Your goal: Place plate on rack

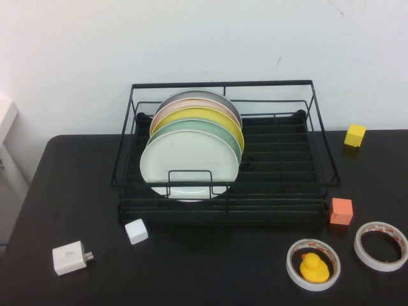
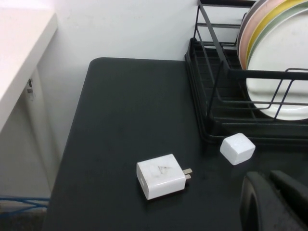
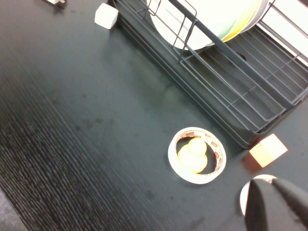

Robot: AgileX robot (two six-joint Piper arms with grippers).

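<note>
The white plate stands upright in the black wire rack, at the front of a row of plates, with the mint green plate and the yellow plate behind it. It also shows in the left wrist view and the right wrist view. Neither arm shows in the high view. My left gripper is shut and empty, over the table near the rack's front left corner. My right gripper is shut and empty, over the table in front of the rack's right end.
A white cube and a white charger lie front left. A tape roll holding a yellow duck, a second tape roll and an orange cube lie front right. A yellow cube sits far right.
</note>
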